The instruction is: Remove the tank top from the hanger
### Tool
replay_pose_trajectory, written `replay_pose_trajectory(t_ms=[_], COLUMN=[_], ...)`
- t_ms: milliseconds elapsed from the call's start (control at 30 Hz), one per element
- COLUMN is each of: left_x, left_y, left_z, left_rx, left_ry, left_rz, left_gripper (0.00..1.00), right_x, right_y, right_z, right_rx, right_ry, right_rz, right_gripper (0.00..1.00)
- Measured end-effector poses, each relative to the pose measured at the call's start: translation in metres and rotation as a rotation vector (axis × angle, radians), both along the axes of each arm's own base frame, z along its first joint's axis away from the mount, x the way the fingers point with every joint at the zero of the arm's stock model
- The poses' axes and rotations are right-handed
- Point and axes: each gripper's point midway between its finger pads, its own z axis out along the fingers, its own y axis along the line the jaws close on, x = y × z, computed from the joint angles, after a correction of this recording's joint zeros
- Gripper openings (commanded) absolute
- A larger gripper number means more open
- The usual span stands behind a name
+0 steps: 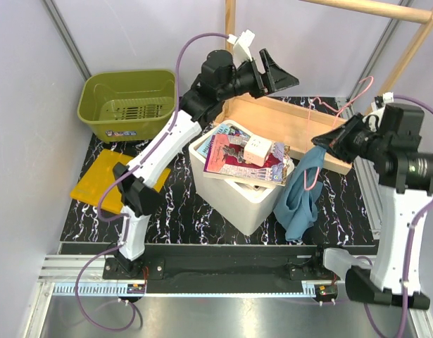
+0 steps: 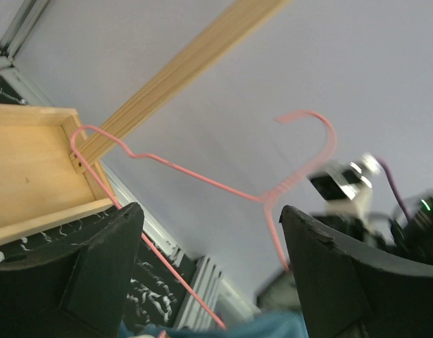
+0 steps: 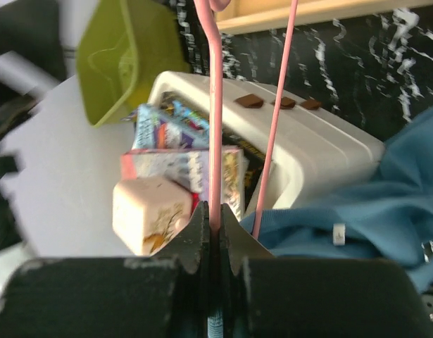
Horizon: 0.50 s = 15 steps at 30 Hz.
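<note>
The teal-blue tank top (image 1: pixel 299 193) hangs limp from the pink wire hanger (image 1: pixel 357 95), draping down beside the white box. My right gripper (image 1: pixel 327 143) is shut on the hanger; in the right wrist view its jaws pinch one pink wire (image 3: pixel 215 141), with the tank top (image 3: pixel 388 204) bunched to the right. My left gripper (image 1: pixel 270 70) is raised above the box's far side, open and holding nothing. In its wrist view the hanger (image 2: pixel 202 176) and its hook show in the air beyond the spread fingers (image 2: pixel 96 274), with a strip of the tank top (image 2: pixel 272 327) at the bottom edge.
A white box (image 1: pixel 251 201) filled with books and a small cube stands mid-table. Behind it lies a wooden tray (image 1: pixel 293 123) under the wooden rack rail (image 1: pixel 371 8). A green basket (image 1: pixel 128 102) and a yellow board (image 1: pixel 96 183) sit at the left.
</note>
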Motion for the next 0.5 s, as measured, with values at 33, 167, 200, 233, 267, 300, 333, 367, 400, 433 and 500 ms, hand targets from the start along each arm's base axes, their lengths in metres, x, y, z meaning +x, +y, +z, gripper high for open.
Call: replay_pose_trajectory(t_ms=[33,167,200,233,267,300,333,367,400,433,500], left_x=[-0.009,-0.057,-0.073,-0.088,-0.105,-0.116,-0.131,-0.145,-0.157,-0.166,-0.186], left_y=[0.003,0.020,0.026,0.032,0.037,0.040,0.040,0.040,0.037,0.034,0.021], left_z=[0.006,0.038,0.048,0.054,0.062,0.069,0.076,0.082,0.086,0.087,0.079], left_rx=[0.009,0.032,0.035,0.043,0.047,0.047,0.050,0.051,0.054,0.060,0.089], left_ry=[-0.034,-0.181,-0.222,-0.258,-0.296,-0.328,-0.373,-0.414,-0.449,-0.472,-0.520], left_rz=[-0.017,-0.073,-0.083,-0.092,-0.101,-0.104,-0.105,-0.109,-0.111,-0.115,-0.142], left_gripper=[0.81,0.75,0.69,0.67,0.66,0.64,0.62,0.61,0.60,0.59,0.57], right_x=[0.006,0.018,0.018,0.017,0.017,0.017,0.016,0.016,0.015,0.013,0.010], right_y=[-0.002,-0.007,-0.007,-0.007,-0.006,-0.006,-0.006,-0.005,-0.004,-0.003,0.000], right_z=[-0.004,-0.014,-0.014,-0.013,-0.010,-0.008,-0.005,-0.002,0.002,0.005,0.011], right_rx=[-0.001,0.000,0.004,0.007,0.009,0.010,0.010,0.012,0.015,0.018,0.026], right_ry=[0.023,0.095,0.102,0.103,0.101,0.095,0.086,0.079,0.067,0.058,0.035], right_rz=[-0.010,-0.042,-0.043,-0.045,-0.045,-0.045,-0.043,-0.040,-0.034,-0.029,-0.012], right_gripper=[0.00,0.00,0.00,0.00,0.00,0.00,0.00,0.00,0.00,0.00,0.00])
